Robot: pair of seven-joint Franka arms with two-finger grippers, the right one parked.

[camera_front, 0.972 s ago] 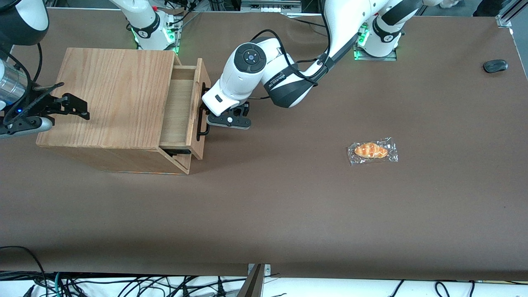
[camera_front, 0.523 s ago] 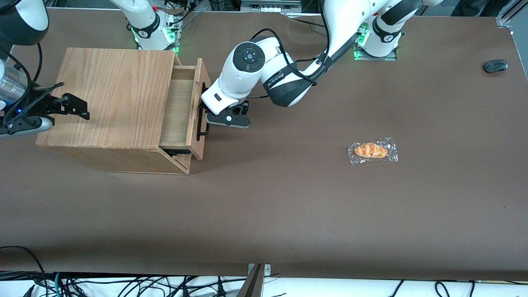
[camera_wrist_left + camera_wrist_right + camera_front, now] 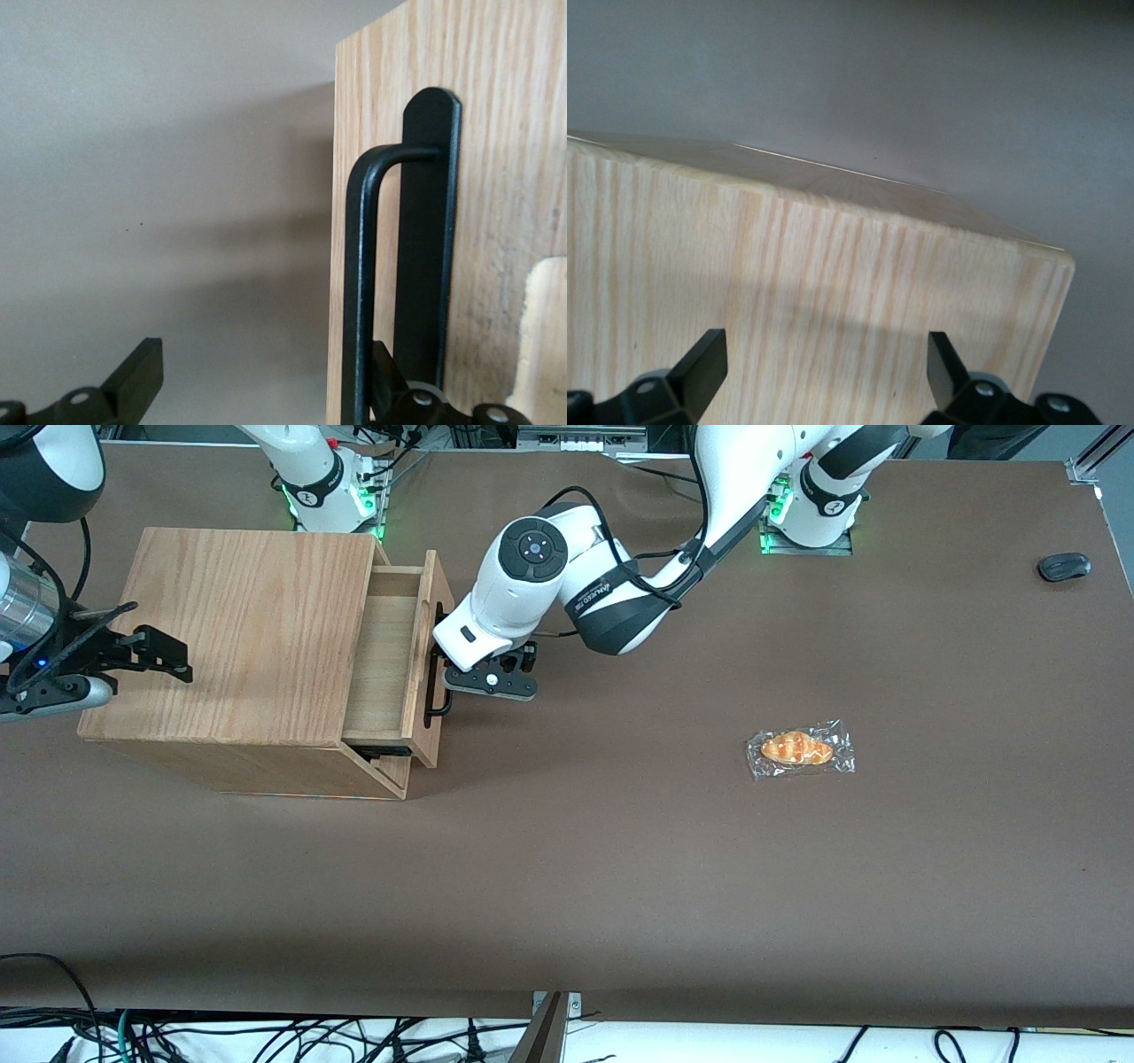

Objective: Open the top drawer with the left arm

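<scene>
The top drawer (image 3: 390,655) of the wooden cabinet (image 3: 248,629) stands partly pulled out, its bare wooden inside showing. Its flat oak front (image 3: 505,133) carries a long black bar handle (image 3: 436,700), which the wrist view shows close up (image 3: 359,292). The left arm (image 3: 532,576) reaches down to that front. Its gripper (image 3: 443,664) is open at the handle (image 3: 261,367). One finger (image 3: 394,390) sits in the gap between the bar and the wood, and the second finger (image 3: 137,367) hangs well clear over the table. The bar lies between the two, close to the tucked finger.
A lower wood front (image 3: 385,769) sits beneath the pulled drawer. A wrapped pastry (image 3: 800,749) lies on the brown table toward the working arm's end. A black mouse (image 3: 1064,566) rests farther from the front camera, near that end's edge.
The left arm's wrist and elbow have stayed practically still. The drawer stands pulled out the same amount.
</scene>
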